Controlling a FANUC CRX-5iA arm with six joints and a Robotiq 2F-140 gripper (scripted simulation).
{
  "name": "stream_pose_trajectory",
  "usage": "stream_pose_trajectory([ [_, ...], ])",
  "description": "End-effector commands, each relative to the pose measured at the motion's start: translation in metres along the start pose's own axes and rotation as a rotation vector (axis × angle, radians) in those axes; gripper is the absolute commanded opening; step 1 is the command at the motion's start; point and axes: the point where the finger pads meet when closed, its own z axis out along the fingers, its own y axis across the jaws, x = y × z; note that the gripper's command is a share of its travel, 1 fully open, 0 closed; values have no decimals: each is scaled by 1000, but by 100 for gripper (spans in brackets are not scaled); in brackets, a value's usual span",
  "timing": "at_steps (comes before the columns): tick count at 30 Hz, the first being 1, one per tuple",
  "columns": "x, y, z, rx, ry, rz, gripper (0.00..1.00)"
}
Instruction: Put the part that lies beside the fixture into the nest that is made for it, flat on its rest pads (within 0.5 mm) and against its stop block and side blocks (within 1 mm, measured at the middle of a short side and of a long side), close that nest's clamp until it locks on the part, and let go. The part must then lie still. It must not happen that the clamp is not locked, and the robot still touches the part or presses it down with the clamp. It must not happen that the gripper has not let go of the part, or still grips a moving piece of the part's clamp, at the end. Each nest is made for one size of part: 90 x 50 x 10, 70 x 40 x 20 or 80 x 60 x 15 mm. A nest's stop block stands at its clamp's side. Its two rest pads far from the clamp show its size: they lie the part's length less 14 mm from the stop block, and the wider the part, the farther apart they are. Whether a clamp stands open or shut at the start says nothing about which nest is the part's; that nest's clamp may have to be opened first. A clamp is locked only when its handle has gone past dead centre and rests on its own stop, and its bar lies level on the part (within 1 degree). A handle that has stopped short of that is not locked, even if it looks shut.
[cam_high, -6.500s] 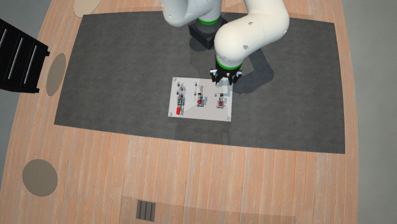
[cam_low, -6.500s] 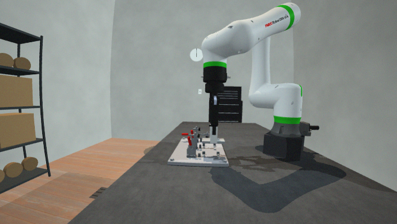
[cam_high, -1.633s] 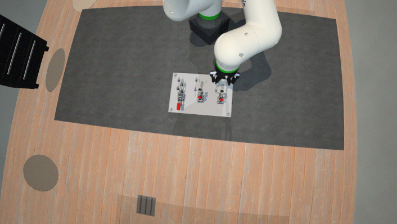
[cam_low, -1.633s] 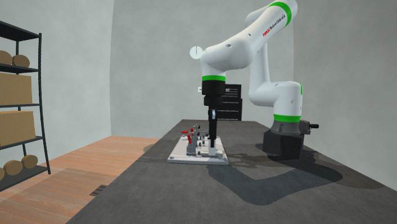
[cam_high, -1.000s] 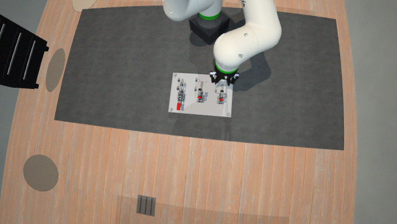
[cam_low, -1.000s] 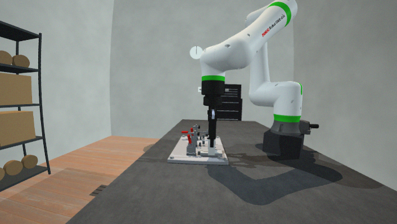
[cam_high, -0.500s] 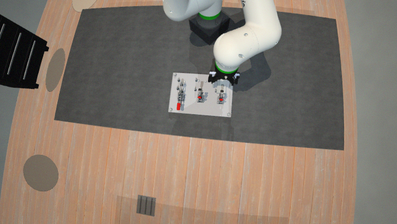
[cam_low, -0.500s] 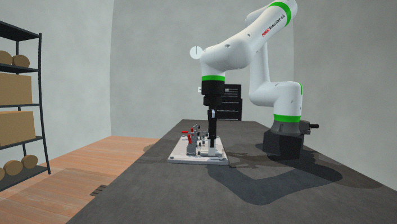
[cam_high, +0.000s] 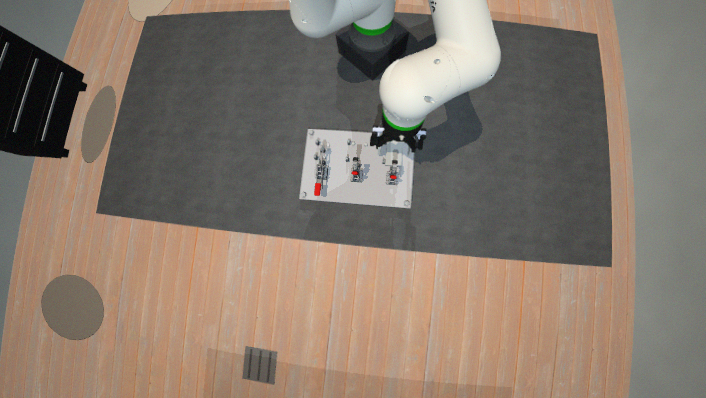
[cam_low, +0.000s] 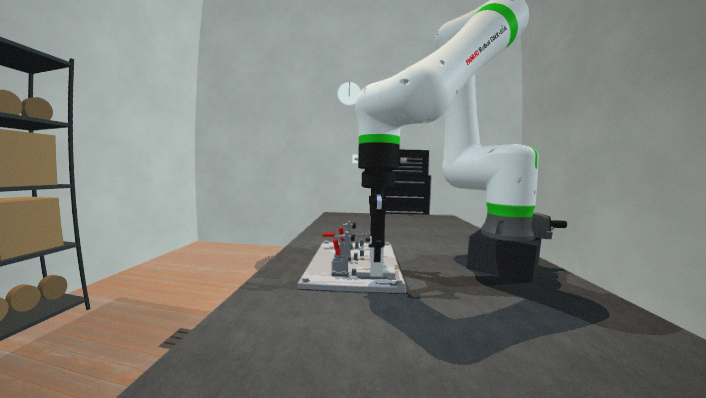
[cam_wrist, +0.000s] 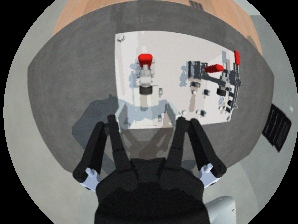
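The pale part (cam_high: 393, 159) (cam_wrist: 149, 106) lies in the right nest of the fixture plate (cam_high: 360, 196) (cam_low: 320, 286) (cam_wrist: 170, 42), seen from the top view. Its exact contact with pads and blocks is too small to tell. My gripper (cam_high: 397, 152) (cam_low: 377, 273) (cam_wrist: 146, 107) is low over this nest, its fingers apart on both sides of the part, with gaps visible in the wrist view. That nest's clamp has a red handle (cam_high: 393, 177) (cam_low: 336, 247) (cam_wrist: 145, 60); its bar appears raised, with its black tip (cam_wrist: 145, 90) on the part's side.
The middle clamp's red handle (cam_high: 355, 173) (cam_wrist: 214, 68) and the left clamp's red handle (cam_high: 317, 189) (cam_wrist: 237, 57) stand to one side of the gripper. Small posts and blocks stand around these nests. The plate lies on a dark mat (cam_high: 210, 125).
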Motion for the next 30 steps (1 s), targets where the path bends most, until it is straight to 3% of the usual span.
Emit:
stream_pose_trajectory([
  [1,0,0,0,0,0,0,58],
  [15,0,0,-3,0,0,0,58],
  [30,0,0,-44,0,0,0,58],
])
